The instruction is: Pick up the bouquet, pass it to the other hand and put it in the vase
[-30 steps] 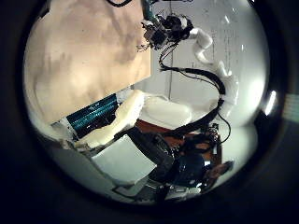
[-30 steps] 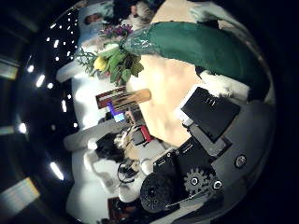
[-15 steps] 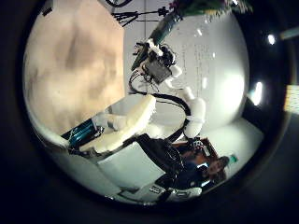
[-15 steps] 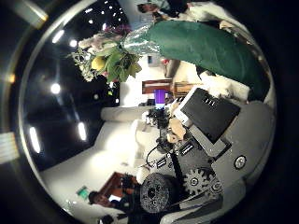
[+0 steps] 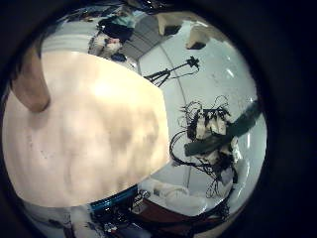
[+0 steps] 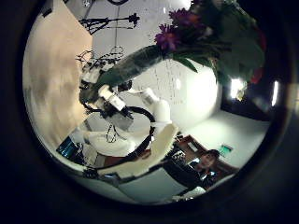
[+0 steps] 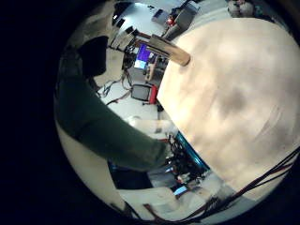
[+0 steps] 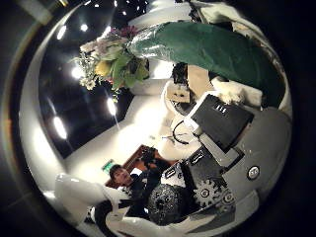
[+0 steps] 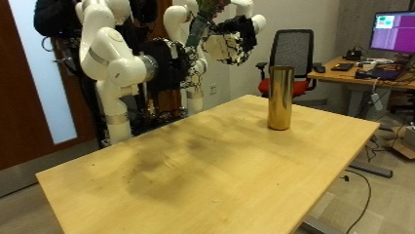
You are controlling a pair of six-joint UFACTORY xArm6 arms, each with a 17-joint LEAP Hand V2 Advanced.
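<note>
High above the table, my right hand (image 9: 186, 21) is shut on the bouquet (image 9: 200, 29), which has a green wrap. The wrap fills the right thumb view, with yellow and pale flowers (image 8: 109, 61) at its end. My left hand (image 9: 242, 37) hangs beside it with relaxed fingers and holds nothing. From the left palm I see the bouquet (image 6: 201, 33) close by, and the right hand (image 6: 110, 93) curled round its wrap. The tall golden vase (image 9: 279, 97) stands upright near the far edge of the table (image 9: 195, 166).
A black office chair (image 9: 293, 54) and a desk with a monitor (image 9: 394, 31) stand behind the table. The vase (image 7: 169, 49) rises at the table's rim in the right little finger view.
Both palm views have swung as the hands moved. In the left thumb view, the bouquet and the right hand holding it have come much closer. The table has left the right thumb view.
</note>
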